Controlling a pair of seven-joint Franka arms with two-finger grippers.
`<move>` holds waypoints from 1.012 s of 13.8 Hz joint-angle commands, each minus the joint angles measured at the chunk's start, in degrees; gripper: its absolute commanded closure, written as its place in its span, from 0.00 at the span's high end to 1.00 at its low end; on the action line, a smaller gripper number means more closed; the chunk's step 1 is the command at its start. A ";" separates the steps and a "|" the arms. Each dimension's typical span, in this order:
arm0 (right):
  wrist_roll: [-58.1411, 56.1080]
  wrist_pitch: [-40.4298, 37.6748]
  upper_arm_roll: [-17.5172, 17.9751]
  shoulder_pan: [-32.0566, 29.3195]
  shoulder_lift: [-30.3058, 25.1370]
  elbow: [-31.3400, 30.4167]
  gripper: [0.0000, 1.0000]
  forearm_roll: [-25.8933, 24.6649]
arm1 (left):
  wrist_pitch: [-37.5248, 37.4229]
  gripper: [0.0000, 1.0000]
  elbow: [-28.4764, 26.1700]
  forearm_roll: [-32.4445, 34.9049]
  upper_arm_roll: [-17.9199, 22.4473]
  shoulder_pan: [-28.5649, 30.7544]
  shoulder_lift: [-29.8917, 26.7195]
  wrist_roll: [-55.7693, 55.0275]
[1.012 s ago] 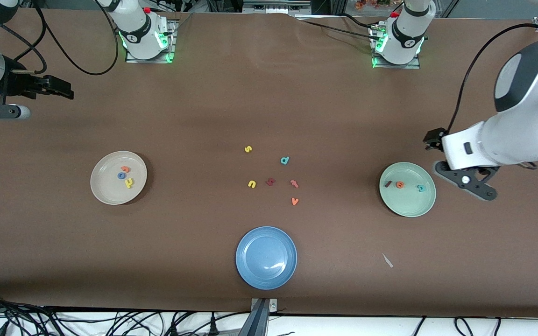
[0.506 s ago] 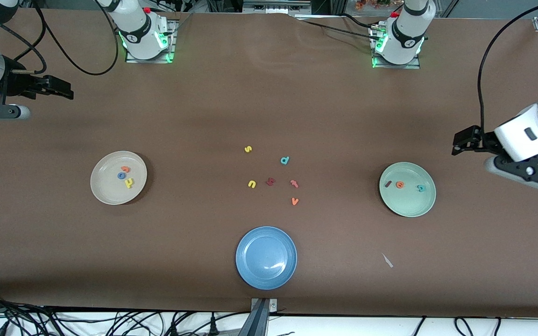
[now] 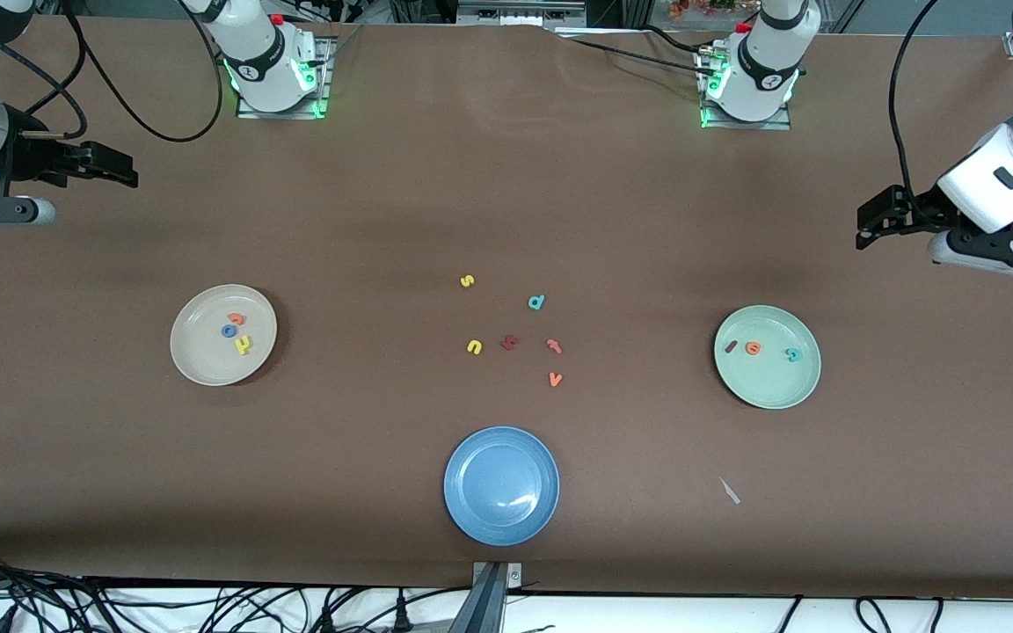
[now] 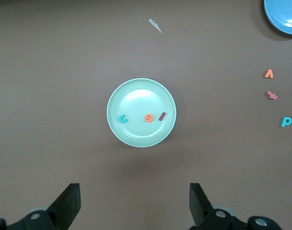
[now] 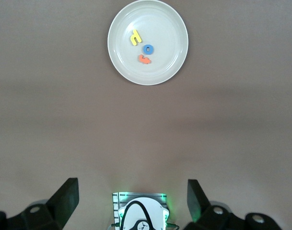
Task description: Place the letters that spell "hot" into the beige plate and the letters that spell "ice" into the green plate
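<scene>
The beige plate (image 3: 203, 356) lies toward the right arm's end of the table and holds the yellow h (image 3: 244, 345), the blue o (image 3: 228, 331) and the orange t (image 3: 236, 318). The right wrist view shows that plate (image 5: 165, 28) too. The green plate (image 3: 770, 382) lies toward the left arm's end and holds the dark red i (image 3: 732, 346), the orange e (image 3: 753, 348) and the teal c (image 3: 792, 354). My left gripper (image 3: 878, 218) hangs open and empty over bare table beside the green plate (image 4: 141, 96). My right gripper (image 3: 106, 164) waits open and empty over bare table near its end.
A blue plate (image 3: 501, 485) sits near the front edge. Mid-table lie loose letters: yellow s (image 3: 467, 281), teal d (image 3: 536, 302), yellow u (image 3: 474, 346), a dark red letter (image 3: 509, 342), a pinkish-red t (image 3: 554, 345), orange v (image 3: 556, 379). A white scrap (image 3: 729, 491) lies nearer the front camera than the green plate.
The left arm has lifted and drawn away from the green plate toward its own end of the table. The right arm and all letters have stayed put.
</scene>
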 commanded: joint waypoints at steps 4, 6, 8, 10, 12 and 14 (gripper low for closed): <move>-4.63 -0.41 -0.08 -0.22 0.33 1.22 1.00 -0.70 | 0.83 1.00 -2.71 -0.48 -1.25 2.24 -2.21 -0.88; -4.64 -0.32 -0.08 -0.22 0.33 1.31 1.00 -0.71 | 0.39 1.00 -3.76 -0.49 -1.25 2.33 -3.09 -1.41; -4.64 -0.41 -0.08 -0.22 0.33 1.31 1.00 -0.71 | 0.65 1.00 -3.67 -0.66 -1.17 2.42 -3.01 -1.24; -4.64 -0.41 -0.08 -0.22 0.33 1.31 1.00 -0.71 | 0.74 1.00 -3.15 0.21 -1.08 1.55 -3.09 -1.59; -4.64 -0.32 -0.08 -0.22 0.33 1.31 1.00 -0.71 | 0.74 1.00 -3.41 2.06 -1.17 1.19 -3.18 -4.12; -4.64 -0.32 -0.08 -0.22 0.33 1.31 1.00 -0.71 | 0.48 1.00 -3.41 1.28 -1.17 1.54 -3.09 -7.82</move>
